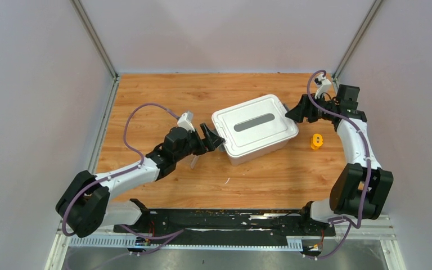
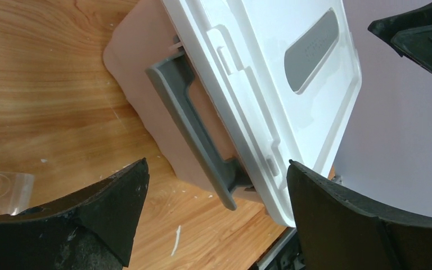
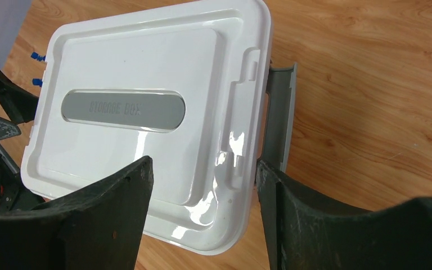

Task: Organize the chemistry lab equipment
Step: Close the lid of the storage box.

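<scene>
- Left gripper [image 2: 216,169] of mine: jaws spread wide, holding nothing, and aimed at the left end of the pink bin [image 2: 129,62].
- Clear, stiff plastic piece with round holes or wells: flat on the table [image 1: 163,95], off the bin's left end, on the near side. It sits just outside my left finger, back toward my base and not ahead of the jaws.
- Grey latch handle [image 2: 191,118]: on the bin's left end wall, straight ahead between my left jaws. Its long axis runs along that end wall, across my approach.
- White lid [image 3: 135,67]: seated on the bin, so the contents are hidden.
- The bin's long axis runs from one gripper to the other.
- Right gripper [image 3: 203,164]: at the bin's right end with jaws apart and nothing clamped. The lid edge shows below the gap.
- Tiny blue-capped tubes [image 3: 35,56]: two blue specks past the lid's left end, close to my left gripper. They are too small to tell what they rest on.
- Small orange object [image 1: 315,140]: near the bin's right end, on its near side.
- Judgement: the left arm is clearly nearer to both the plastic piece and the tubes. For the plastic piece I must pull back and turn away from the bin, not push forward.
</scene>
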Robot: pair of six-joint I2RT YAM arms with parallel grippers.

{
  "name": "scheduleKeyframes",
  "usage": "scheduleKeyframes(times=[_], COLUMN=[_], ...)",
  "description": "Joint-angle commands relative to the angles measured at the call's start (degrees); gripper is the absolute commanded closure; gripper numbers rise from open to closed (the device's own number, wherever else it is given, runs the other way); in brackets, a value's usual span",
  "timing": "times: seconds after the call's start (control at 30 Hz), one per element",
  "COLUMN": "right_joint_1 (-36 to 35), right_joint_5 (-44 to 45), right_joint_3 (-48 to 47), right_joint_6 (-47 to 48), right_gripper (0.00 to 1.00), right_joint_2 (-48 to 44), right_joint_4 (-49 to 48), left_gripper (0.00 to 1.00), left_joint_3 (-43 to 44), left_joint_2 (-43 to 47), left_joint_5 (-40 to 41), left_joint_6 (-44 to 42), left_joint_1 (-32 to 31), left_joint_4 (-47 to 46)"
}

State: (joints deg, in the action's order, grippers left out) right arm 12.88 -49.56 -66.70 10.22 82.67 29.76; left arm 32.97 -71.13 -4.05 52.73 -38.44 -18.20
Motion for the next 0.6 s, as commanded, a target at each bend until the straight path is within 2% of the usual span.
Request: scheduleKeyframes(times=[0.0, 0.17, 0.3, 0.57], right_joint_1=[-0.1, -0.1, -0.1, -0.1], right_joint_5=[-1.6, -3.6, -4.6, -5.9], right_joint_3=[-0.9, 0.3, 1.0, 1.2], right_joint_6=[1.1, 1.6, 1.9, 2.4], right_gripper=[0.32, 0.33, 0.33, 0.34], right_joint_2=[-2.5, -1.3, -0.1, 2.4], right_joint_4=[-1.5, -1.4, -1.7, -1.5], left_gripper=[0.05, 0.10, 0.19, 0.16], left_joint_3=[2.1, 1.9, 1.5, 4.0], left_joint_2=[-2.6, -6.7, -8.1, -8.2], left_joint_5=[3.9, 3.1, 3.3, 3.9], left_joint_6=[6.1, 10.1, 11.9, 12.1], left_joint_1=[-1.4, -1.7, -1.7, -3.4], left_joint_4=[-5.0, -11.7, -15.3, -12.5])
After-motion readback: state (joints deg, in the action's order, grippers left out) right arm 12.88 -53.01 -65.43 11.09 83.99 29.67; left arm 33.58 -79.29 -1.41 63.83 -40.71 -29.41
